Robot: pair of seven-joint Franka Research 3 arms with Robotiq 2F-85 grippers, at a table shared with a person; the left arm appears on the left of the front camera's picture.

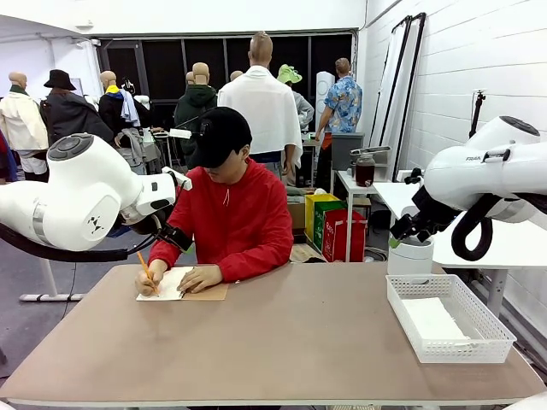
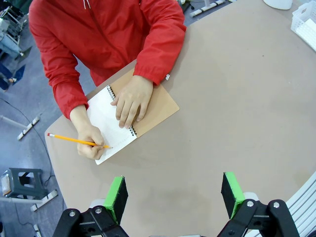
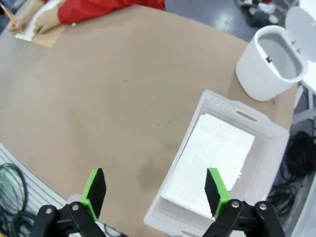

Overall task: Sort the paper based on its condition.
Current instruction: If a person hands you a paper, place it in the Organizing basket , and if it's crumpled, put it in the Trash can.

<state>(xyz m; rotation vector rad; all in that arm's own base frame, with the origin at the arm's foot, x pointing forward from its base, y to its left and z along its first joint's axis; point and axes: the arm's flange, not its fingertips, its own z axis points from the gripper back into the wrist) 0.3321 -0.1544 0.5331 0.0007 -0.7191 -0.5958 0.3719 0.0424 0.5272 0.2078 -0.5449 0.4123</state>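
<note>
A flat stack of white paper (image 3: 212, 158) lies inside the white mesh basket (image 3: 224, 104), at the table's right in the front view (image 1: 433, 320). My right gripper (image 3: 154, 190) hangs open high above the basket's edge, nothing between its green pads. At the far side a person in red writes with an orange pencil (image 2: 74, 140) on the white page (image 2: 106, 121) of a brown-covered spiral notebook (image 2: 158, 106), one hand flat on it. My left gripper (image 2: 174, 195) hovers open above the table, short of the notebook, and holds nothing.
A white round bin (image 3: 269, 59) with its lid up stands just beyond the basket (image 1: 402, 318), on the table's right far corner (image 1: 410, 256). The brown tabletop (image 1: 282, 342) is bare between notebook (image 1: 209, 293) and basket. Both arms are held up off the table.
</note>
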